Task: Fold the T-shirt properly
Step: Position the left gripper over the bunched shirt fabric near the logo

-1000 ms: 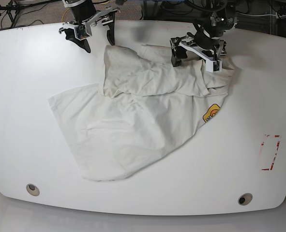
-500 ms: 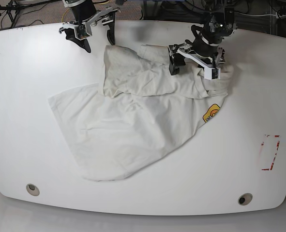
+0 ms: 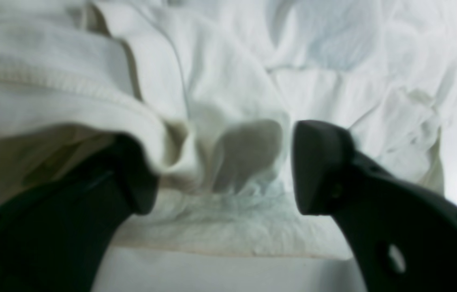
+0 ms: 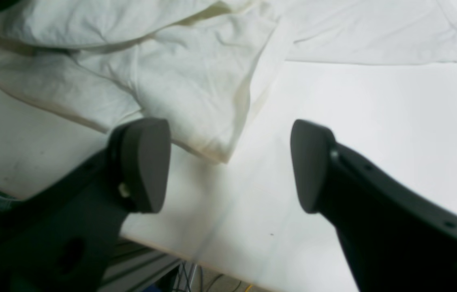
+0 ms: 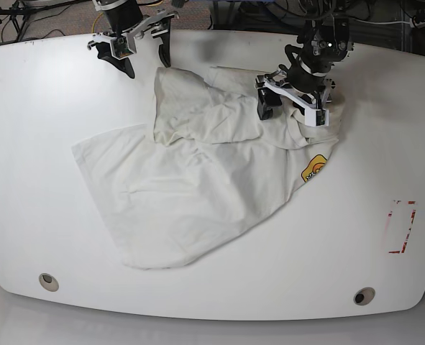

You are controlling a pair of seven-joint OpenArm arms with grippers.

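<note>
- The right gripper (image 5: 142, 55) hovers spread wide at the far edge of the surface (image 5: 39, 144), just beside the cloth's corner.
- The T-shirt (image 5: 198, 187) lies mid-surface: soft, wrinkled cream cotton, bunched at the top.
- Only the base view shows its yellow-orange patch (image 5: 313, 169).
- The left gripper (image 5: 293, 109) gapes wide, with a stitched fold draped over one finger (image 3: 131, 178).

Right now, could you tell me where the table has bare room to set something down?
Bare table: the wide strip left of the shirt, and the front edge below it. Right of the logo is free up to the red marking. The back is crowded.
</note>
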